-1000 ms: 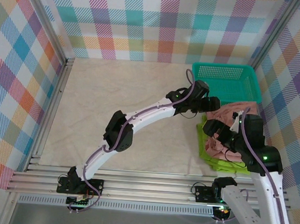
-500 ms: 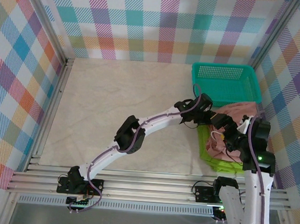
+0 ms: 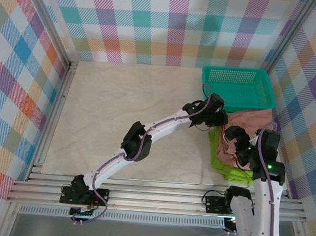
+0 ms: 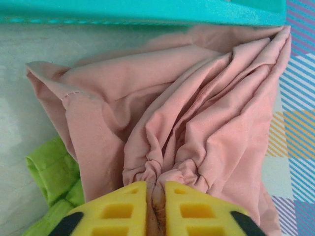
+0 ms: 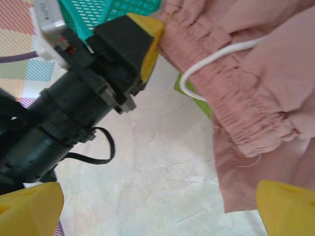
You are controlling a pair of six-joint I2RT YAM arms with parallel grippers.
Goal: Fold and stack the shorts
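The salmon pink shorts (image 3: 254, 121) lie crumpled on top of the lime green shorts (image 3: 221, 162) at the right of the table. My left gripper (image 4: 156, 197) is shut on a bunched fold of the pink shorts (image 4: 197, 108), the cloth pinched between its yellow fingers (image 4: 123, 206). A corner of the green shorts (image 4: 53, 172) shows under the pink cloth. My right gripper (image 5: 162, 209) hangs open well above the table beside the pink waistband (image 5: 231, 83) and its white drawstring, with nothing between its fingers (image 5: 32, 209). From above, both grippers (image 3: 218, 121) (image 3: 236, 139) sit at the pink shorts' left edge.
A teal basket (image 3: 238, 84) stands right behind the shorts, its rim (image 4: 147, 11) touching the pink cloth. Metal rails and checked walls close in the table. Bare tabletop (image 3: 120, 115) spreads to the left. The left arm's wrist (image 5: 74, 113) crowds the right gripper.
My left gripper has closed onto the pink shorts' gathered fold. The right arm has drawn back and straightened, and its open gripper now sits lower by the waistband.
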